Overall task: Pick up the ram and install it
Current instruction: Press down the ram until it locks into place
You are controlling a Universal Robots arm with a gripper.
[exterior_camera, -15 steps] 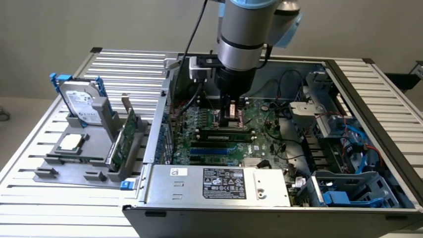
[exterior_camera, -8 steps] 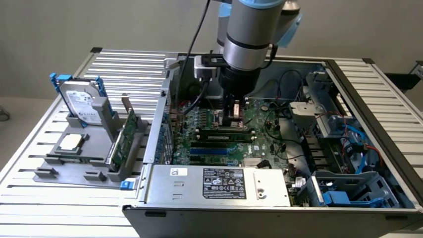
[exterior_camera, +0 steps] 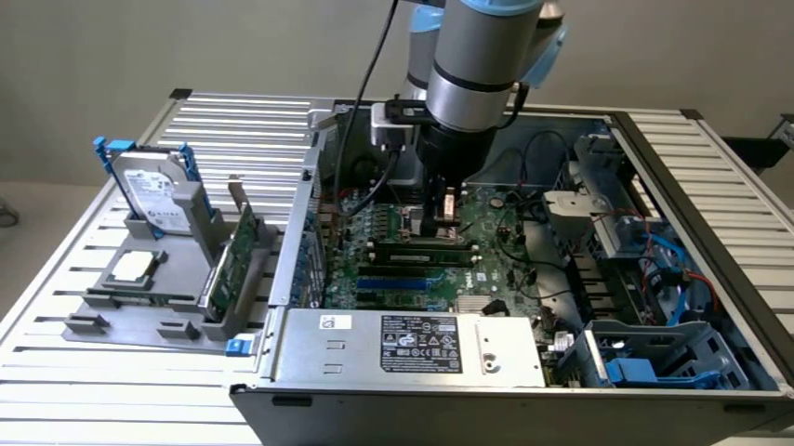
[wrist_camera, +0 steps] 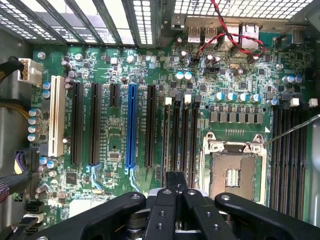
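The ram point(exterior_camera: 416, 244) is a narrow green stick with black chips, standing on edge in the motherboard's memory slots inside the open computer case. My gripper point(exterior_camera: 443, 223) hangs straight down just above its middle, with the jaws shut together. I cannot tell whether the tips touch the stick. In the wrist view my gripper point(wrist_camera: 176, 176) points at the group of black memory slots point(wrist_camera: 180, 135) beside the CPU socket point(wrist_camera: 232, 172). The black fingers point(wrist_camera: 165, 200) are pressed together.
A grey fixture point(exterior_camera: 137, 307) at the exterior view's left holds a hard drive point(exterior_camera: 155, 195) and a tall green card point(exterior_camera: 236, 246). The power supply point(exterior_camera: 410, 344) fills the case's near side. Drive cages and cables point(exterior_camera: 645, 279) crowd the exterior view's right. Red and black wires point(wrist_camera: 225, 35) cross the board.
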